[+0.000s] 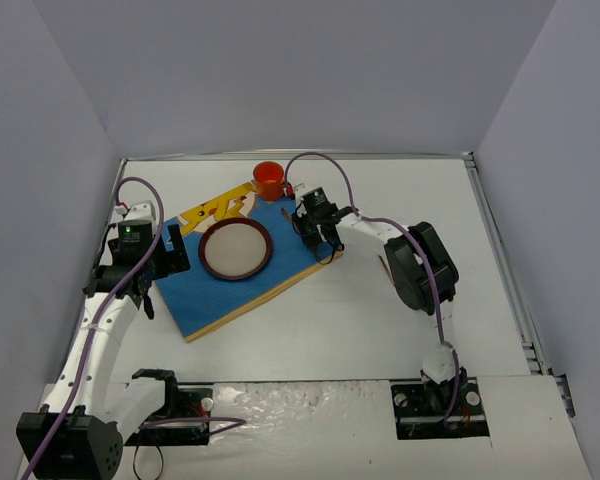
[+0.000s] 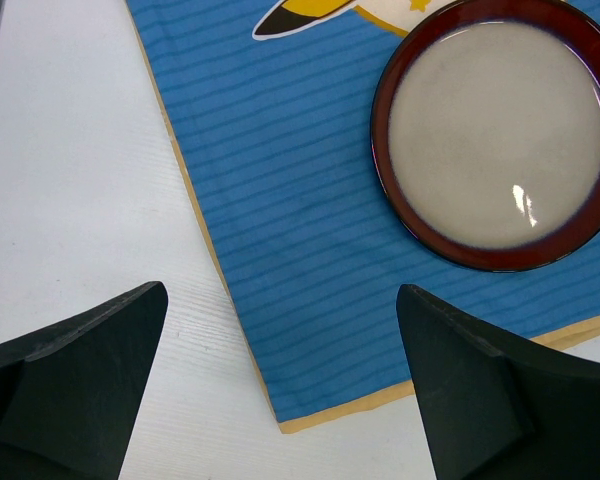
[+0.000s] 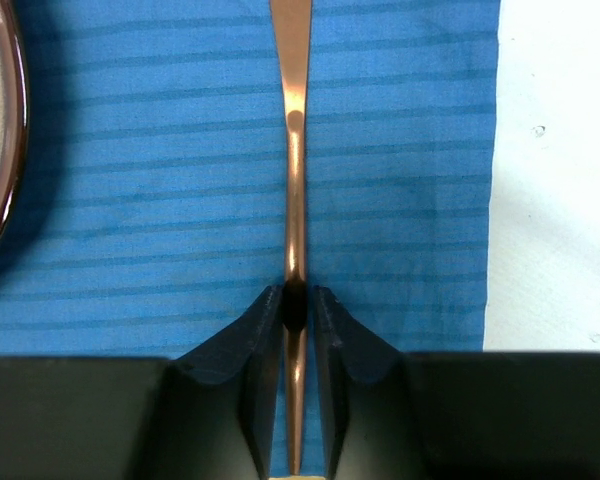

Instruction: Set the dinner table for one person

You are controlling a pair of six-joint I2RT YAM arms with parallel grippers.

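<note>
The white dinner table [image 1: 400, 320] holds a blue placemat [image 1: 205, 300] with a yellow cartoon figure. A dark red plate with a cream centre [image 1: 236, 248] sits on the placemat and also shows in the left wrist view [image 2: 495, 130]. An orange cup [image 1: 269, 180] stands at the placemat's far edge. My right gripper [image 1: 316, 228] [image 3: 297, 295] is shut on the thin handle of a copper utensil [image 3: 294, 150], low over the placemat's right strip [image 3: 400, 180]; its flat end shows beyond the gripper. My left gripper [image 1: 165, 258] [image 2: 280, 380] is open and empty above the placemat's corner [image 2: 290, 400].
Grey walls enclose the table on the left, back and right. The placemat lies at an angle, its near corner pointing to the left arm. The right arm's black elbow [image 1: 420, 265] hangs over the table right of the placemat.
</note>
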